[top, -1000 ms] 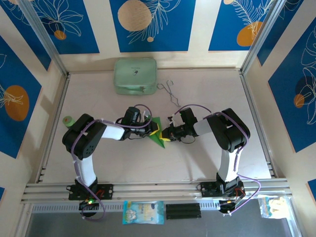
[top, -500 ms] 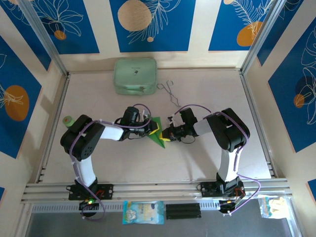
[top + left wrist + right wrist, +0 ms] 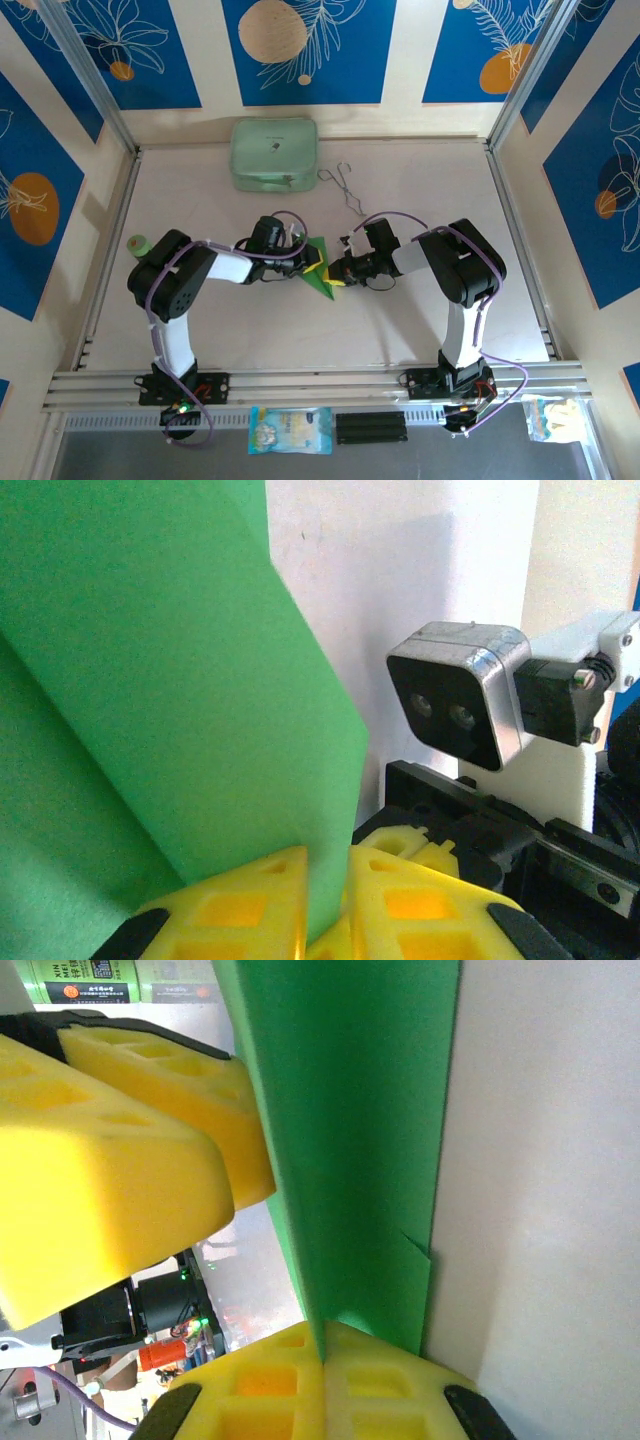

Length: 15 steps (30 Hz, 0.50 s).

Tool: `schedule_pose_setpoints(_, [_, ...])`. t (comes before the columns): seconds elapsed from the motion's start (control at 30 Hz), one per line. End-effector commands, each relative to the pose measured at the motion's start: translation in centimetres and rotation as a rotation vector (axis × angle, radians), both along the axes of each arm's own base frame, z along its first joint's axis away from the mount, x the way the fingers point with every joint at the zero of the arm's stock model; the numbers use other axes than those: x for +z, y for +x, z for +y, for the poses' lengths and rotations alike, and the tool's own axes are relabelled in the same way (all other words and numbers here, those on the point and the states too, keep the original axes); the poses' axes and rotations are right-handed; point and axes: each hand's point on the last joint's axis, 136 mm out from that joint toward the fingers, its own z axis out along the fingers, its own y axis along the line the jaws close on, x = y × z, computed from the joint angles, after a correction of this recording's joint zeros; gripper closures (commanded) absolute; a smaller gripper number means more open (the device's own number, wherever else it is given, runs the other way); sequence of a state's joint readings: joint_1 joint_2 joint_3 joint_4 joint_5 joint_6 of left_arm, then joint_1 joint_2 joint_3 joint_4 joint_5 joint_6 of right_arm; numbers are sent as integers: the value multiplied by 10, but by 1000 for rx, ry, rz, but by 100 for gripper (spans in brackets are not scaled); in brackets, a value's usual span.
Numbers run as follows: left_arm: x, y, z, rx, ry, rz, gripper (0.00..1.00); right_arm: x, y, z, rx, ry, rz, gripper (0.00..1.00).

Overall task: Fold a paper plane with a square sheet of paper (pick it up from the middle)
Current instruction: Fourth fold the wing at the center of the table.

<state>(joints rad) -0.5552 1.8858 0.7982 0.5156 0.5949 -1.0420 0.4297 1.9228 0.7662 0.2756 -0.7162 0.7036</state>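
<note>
**Pale table, barely a twitch: only the right pincer clamped on the green dart**

Blue leaf-print panels ring the pale table [image 3: 420,330], and at its middle almost nothing has shifted over the last second. The narrow pointed dart of bright green folded paper, the paper plane [image 3: 320,268], sits exactly where it was. Only the left arm's elbow has swayed a touch outward and come back. To my eye that means a crease being pressed or held firm, not a fresh fold being swung over. The work looks well along, with the point already formed.

The left pincer [image 3: 311,262] is slightly open, and its wrist view shows yellow pads with the green edge between them [image 3: 325,880]. The right pincer [image 3: 335,278] is shut tight, the paper running straight into the seam of its pads [image 3: 322,1360].

Both arms are bent with elbows out wide and forearms reaching low and inward. The wrists meet nearly nose to nose over the dart. Whether the paper rests on the table or hangs just off it, I cannot tell.
</note>
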Motion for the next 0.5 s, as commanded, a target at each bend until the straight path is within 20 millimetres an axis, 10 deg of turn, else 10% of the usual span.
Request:
schedule_pose_setpoints(0.0, [2, 6, -3, -12, -7, -10, 81, -28, -7, -17, -46, -97, 96, 93])
schedule_pose_setpoints(0.47, [-3, 8, -4, -5, 21, 15, 81, -16, -3, -16, -48, -91, 89, 87])
